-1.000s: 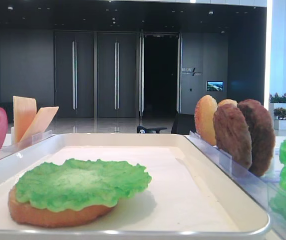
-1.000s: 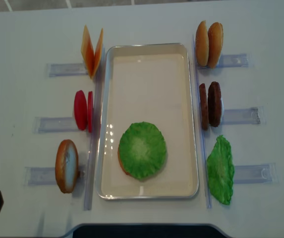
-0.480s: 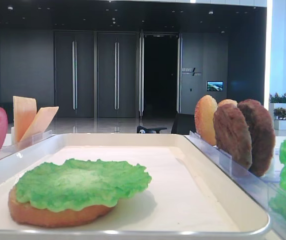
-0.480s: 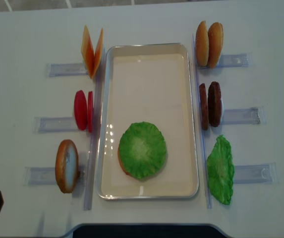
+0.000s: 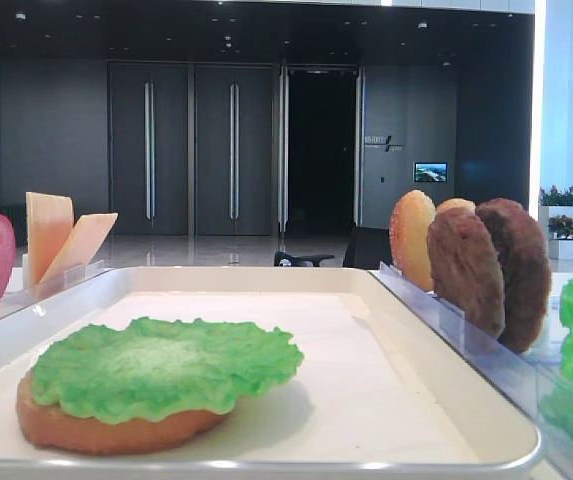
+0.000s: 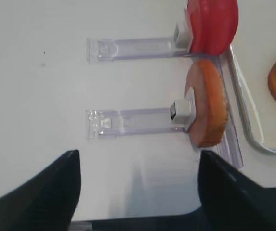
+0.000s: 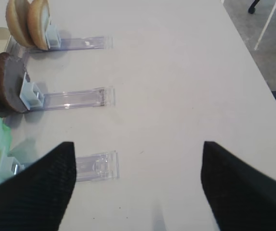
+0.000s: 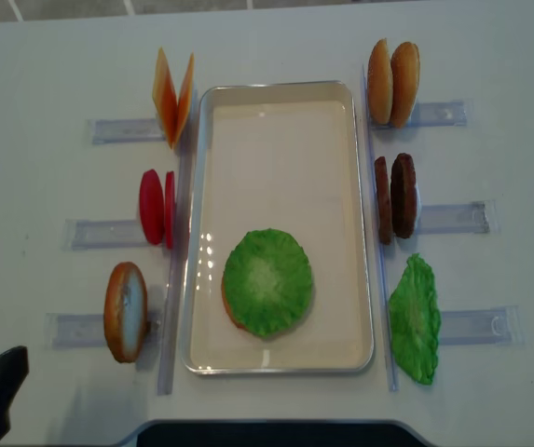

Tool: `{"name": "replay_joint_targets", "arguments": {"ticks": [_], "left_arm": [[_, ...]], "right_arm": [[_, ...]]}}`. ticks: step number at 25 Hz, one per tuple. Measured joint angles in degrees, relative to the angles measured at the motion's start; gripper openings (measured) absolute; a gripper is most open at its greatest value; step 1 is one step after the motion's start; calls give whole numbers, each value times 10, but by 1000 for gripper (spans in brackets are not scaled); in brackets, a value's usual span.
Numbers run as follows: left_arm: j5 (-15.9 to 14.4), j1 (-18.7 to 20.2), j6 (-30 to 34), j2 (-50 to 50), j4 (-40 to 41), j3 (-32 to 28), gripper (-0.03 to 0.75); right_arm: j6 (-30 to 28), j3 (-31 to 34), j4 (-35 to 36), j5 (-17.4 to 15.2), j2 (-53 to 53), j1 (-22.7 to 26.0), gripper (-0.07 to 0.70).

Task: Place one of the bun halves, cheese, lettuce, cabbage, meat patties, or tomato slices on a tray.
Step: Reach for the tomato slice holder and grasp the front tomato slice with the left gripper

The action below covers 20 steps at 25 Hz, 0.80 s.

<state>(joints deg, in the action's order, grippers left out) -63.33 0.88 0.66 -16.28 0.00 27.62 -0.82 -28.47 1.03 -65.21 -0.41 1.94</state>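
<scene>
Both the left tool [image 6: 137, 185] and right tool [image 7: 138, 180] hang released above the bench [image 8: 43, 65]; lettuce [image 8: 267, 281] tops a bun [image 5: 106, 430] at the tray's [image 8: 281, 89] near end.

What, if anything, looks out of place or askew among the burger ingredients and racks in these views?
Nothing is spilled or damaged. One thing stands out: the two cheese slices splay apart in a V on their rack, while the tomato slices, meat patties and bun halves stand parallel. On the tray, lettuce lies flat on a bun.
</scene>
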Motion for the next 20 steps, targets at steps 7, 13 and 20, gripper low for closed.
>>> {"name": "replay_joint_targets", "arguments": {"ticks": [7,13,20], "left_arm": [[22,0,-1,-178,5,39,576],[29,0,-1,-338,6,100,576],[40,0,-1,-517,7,223,576]], "right_arm": [[0,0,0,0,0,0,540],[0,0,0,0,0,0,540],[0,0,0,0,0,0,540]]}}
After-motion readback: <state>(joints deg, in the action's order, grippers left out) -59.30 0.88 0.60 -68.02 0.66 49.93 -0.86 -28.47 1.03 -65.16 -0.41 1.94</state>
